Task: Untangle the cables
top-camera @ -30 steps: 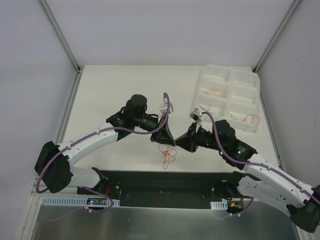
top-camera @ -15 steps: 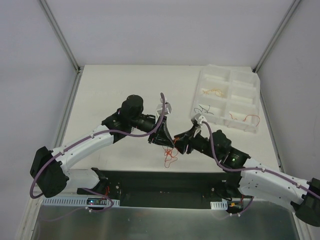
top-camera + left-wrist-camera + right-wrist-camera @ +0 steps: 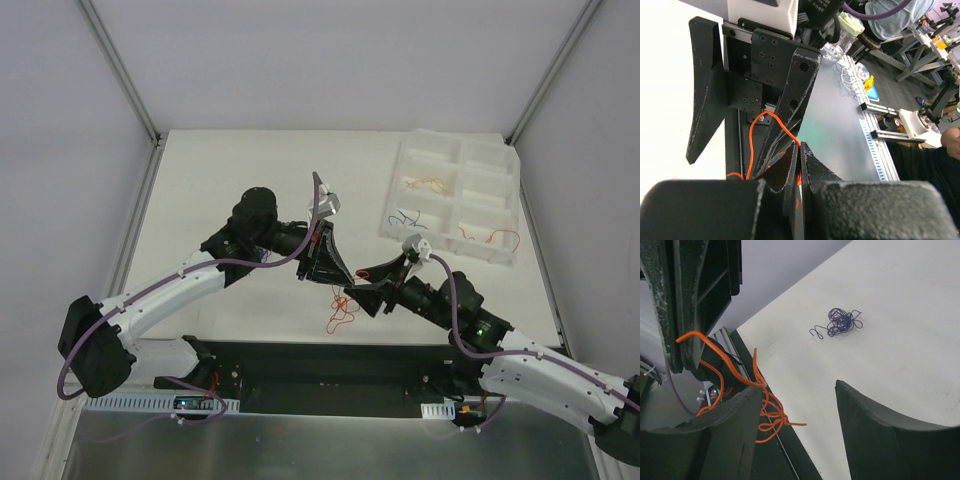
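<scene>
- top external: left gripper (image 3: 338,275) and right gripper (image 3: 360,285) sit tip to tip above the table (image 3: 230,180), close to its 6 o'clock edge.
- left wrist: left gripper is clamped tight on the orange cable (image 3: 774,121). one loop arcs out of the pinch toward 11 o'clock, across the front of the right gripper's dark fingers (image 3: 705,100).
- right wrist: right gripper stands wide apart with nothing between the jaws. the orange cable comes from the left gripper at 10 o'clock and passes down beside the finger at 7 o'clock. can't tell whether it touches that finger.
- rest of the orange cable hangs in loose curls under the left gripper. in the top view the curls are at 6 o'clock from the tips.
- purple tangle (image 3: 840,321) lies flat on the table, well apart from the orange cable, at 1 o'clock in the right wrist view.
- white tray (image 3: 455,165) sits at the table's 2 o'clock corner.
- separate tray compartments hold an orange strand (image 3: 428,184), a black strand (image 3: 405,217) and a red strand (image 3: 492,238).
</scene>
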You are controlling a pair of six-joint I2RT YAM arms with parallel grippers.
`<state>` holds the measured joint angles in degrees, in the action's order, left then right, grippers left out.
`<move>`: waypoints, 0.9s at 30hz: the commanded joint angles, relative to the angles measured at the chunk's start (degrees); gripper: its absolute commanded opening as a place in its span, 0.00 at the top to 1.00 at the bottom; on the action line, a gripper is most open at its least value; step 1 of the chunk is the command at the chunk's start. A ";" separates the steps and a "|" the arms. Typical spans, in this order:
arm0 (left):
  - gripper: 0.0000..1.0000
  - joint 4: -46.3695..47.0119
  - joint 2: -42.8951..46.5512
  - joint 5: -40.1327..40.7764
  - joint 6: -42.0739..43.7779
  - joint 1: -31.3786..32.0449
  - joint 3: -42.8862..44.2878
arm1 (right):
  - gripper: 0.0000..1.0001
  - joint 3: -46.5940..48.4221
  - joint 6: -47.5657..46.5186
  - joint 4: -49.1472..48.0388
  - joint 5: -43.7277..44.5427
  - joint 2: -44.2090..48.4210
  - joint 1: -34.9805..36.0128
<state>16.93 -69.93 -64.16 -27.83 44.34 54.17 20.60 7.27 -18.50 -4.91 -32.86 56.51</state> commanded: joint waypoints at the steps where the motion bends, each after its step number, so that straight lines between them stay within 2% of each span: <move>1: 1.00 8.55 1.99 -2.02 -5.38 0.58 -0.47 | 0.37 0.40 2.75 -11.81 0.60 -0.71 0.27; 9: 1.00 12.16 1.99 -1.76 -8.20 0.66 -1.61 | 0.36 -0.29 4.77 -17.96 2.70 -0.98 0.27; 14: 1.00 15.15 1.90 -2.37 -10.48 0.58 -2.14 | 0.38 -2.14 7.23 -22.54 10.26 -1.41 0.27; 19: 1.00 17.08 1.64 -2.46 -12.15 0.75 -2.14 | 0.43 -1.27 7.76 -26.13 14.13 -4.92 0.27; 24: 1.00 18.49 1.11 -2.55 -13.38 0.84 -2.32 | 0.44 1.89 7.50 -27.65 16.15 -9.76 0.62; 25: 1.00 18.67 1.20 -2.55 -13.65 0.84 -2.23 | 0.45 2.51 7.06 -27.29 17.29 -10.55 0.88; 27: 1.00 19.10 1.29 -2.64 -14.17 0.84 -2.05 | 0.55 4.09 5.92 -25.02 20.36 -12.57 1.41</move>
<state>31.22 -69.23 -64.53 -40.14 44.34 52.10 19.70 14.13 -41.15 9.21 -43.09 57.01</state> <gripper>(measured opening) 0.006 0.517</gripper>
